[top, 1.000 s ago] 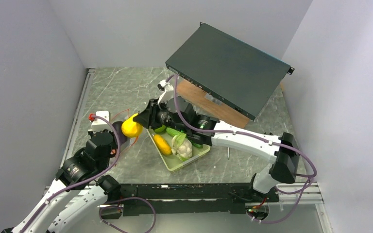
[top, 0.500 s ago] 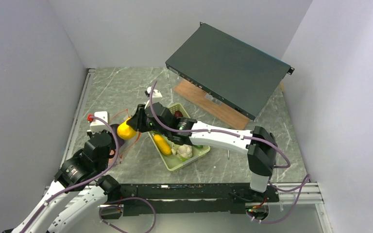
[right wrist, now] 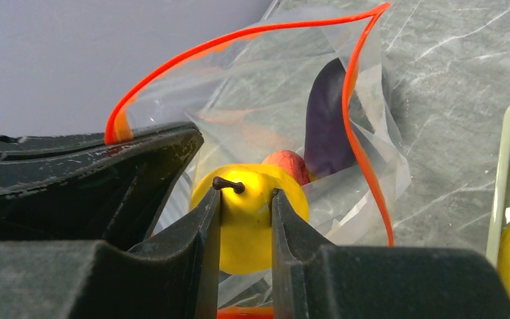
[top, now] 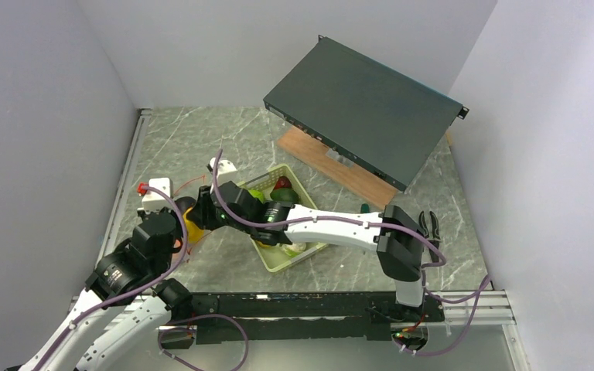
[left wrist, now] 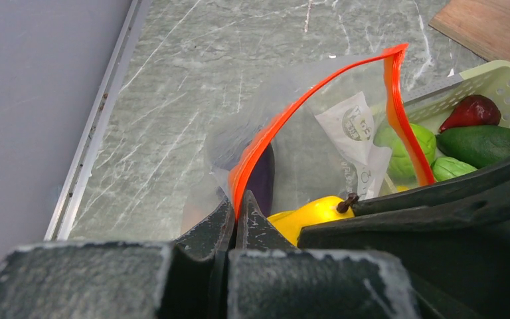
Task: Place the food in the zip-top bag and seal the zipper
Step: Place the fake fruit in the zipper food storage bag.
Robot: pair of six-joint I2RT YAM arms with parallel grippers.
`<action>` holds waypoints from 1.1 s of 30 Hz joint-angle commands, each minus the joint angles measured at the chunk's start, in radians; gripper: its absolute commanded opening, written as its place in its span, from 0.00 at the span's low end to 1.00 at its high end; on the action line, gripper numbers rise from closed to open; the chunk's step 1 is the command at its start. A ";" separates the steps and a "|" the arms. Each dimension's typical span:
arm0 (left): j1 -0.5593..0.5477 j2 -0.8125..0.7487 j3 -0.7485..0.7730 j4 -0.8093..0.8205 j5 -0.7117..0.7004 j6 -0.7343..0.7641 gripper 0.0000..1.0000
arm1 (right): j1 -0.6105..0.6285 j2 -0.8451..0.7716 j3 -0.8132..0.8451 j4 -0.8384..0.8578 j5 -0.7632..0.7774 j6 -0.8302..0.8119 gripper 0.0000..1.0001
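Pinching the zipper (left wrist: 399, 100) at the near rim, the left gripper (left wrist: 236, 216), fully closed, holds the zip-top bag (right wrist: 252, 86) open. The right gripper (right wrist: 246, 199), partly open, clamps a yellow fruit (right wrist: 246, 232) in the bag's mouth; peach (right wrist: 285, 163) and eggplant (right wrist: 325, 119) lie beyond, inside.

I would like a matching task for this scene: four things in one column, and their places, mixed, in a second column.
1 yellow fruit
2 purple eggplant
3 green cucumber
4 zipper

A in the pale green basket
B pinched by the left gripper
C deep inside the zip-top bag
D held by the right gripper at the bag's mouth

Pairs: 1-D, 2-C, 3-A, 4-B
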 commanded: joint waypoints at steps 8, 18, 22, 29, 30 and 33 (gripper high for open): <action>0.004 -0.006 0.006 0.029 -0.012 -0.017 0.00 | 0.008 0.027 0.033 0.036 -0.067 0.016 0.22; 0.004 -0.017 0.006 0.026 -0.018 -0.022 0.00 | 0.008 0.082 0.035 0.050 -0.159 0.077 0.41; 0.004 -0.019 0.006 0.024 -0.020 -0.025 0.00 | 0.007 0.080 0.034 0.044 -0.155 0.054 0.57; 0.004 -0.019 0.005 0.023 -0.017 -0.025 0.00 | 0.002 0.029 0.006 0.026 -0.139 0.000 0.65; 0.004 -0.018 0.006 0.024 -0.016 -0.024 0.00 | 0.001 0.015 -0.004 0.022 -0.133 -0.008 0.65; 0.005 -0.014 0.006 0.025 -0.014 -0.022 0.00 | 0.001 -0.038 -0.048 0.008 -0.109 -0.033 0.65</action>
